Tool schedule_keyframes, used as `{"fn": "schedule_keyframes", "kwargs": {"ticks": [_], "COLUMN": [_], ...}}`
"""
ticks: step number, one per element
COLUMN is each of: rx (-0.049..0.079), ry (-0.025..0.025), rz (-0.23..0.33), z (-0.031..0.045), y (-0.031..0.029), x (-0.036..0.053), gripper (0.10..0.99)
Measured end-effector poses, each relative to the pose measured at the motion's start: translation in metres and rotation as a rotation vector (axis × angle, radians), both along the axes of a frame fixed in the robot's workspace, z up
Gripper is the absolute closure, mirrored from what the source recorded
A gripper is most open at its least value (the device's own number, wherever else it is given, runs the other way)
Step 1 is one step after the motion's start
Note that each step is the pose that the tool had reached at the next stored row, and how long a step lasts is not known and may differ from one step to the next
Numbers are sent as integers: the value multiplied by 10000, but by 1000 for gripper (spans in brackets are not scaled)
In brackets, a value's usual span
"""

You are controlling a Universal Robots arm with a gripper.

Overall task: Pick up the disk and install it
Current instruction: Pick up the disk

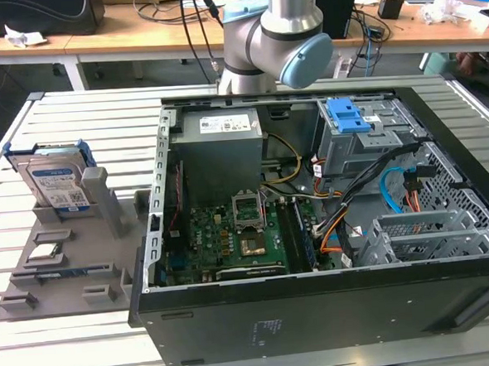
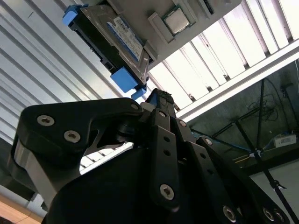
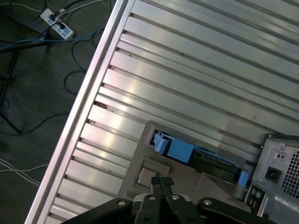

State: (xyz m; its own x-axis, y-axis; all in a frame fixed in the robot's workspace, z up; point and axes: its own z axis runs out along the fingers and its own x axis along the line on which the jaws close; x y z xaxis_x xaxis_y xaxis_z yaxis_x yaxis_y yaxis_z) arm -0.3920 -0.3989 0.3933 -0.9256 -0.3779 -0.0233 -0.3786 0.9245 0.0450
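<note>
The disk (image 1: 55, 180) is a silver hard drive with a white-and-blue label in a bright blue bracket. It stands on edge in a grey holder (image 1: 104, 200) at the exterior view's left, beside the open computer case (image 1: 161, 238). Both wrist views look down on the disk (image 2: 112, 39) (image 3: 196, 154) from well above. My gripper (image 3: 161, 179) (image 2: 157, 96) hangs high over the holder with its black fingers closed together and nothing between them. It is apart from the disk.
A small square silver chip (image 1: 48, 251) (image 2: 176, 19) lies in the same grey holder. Inside the case a grey metal bay (image 1: 367, 151) carries a blue latch (image 1: 346, 114), with cables and a motherboard around it. The slatted table edge (image 3: 88, 112) runs close by, with floor cables beyond.
</note>
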Motion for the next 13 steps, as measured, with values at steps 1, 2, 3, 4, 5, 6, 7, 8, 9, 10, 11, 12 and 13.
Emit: {"fn": "schedule_keyframes", "kwargs": {"ticks": [1,2,3,4,5,6,7,8,9,10,11,12,13], "rx": [0,0,0,0,0,1,0,0,0,1,1,0,1], "ry": [0,0,0,0,0,0,-1,0,0,0,0,0,0], "rz": [57,157,225,287,347,463,527,587,677,729,798,870,927], "z": [0,0,0,0,0,0,0,0,0,0,0,0,0], "y": [0,0,0,0,0,0,0,0,0,0,0,0,0], "x": [0,0,0,0,0,0,0,0,0,0,0,0,0], "gripper": [980,980,980,980,980,980,980,980,980,980,980,980,980]}}
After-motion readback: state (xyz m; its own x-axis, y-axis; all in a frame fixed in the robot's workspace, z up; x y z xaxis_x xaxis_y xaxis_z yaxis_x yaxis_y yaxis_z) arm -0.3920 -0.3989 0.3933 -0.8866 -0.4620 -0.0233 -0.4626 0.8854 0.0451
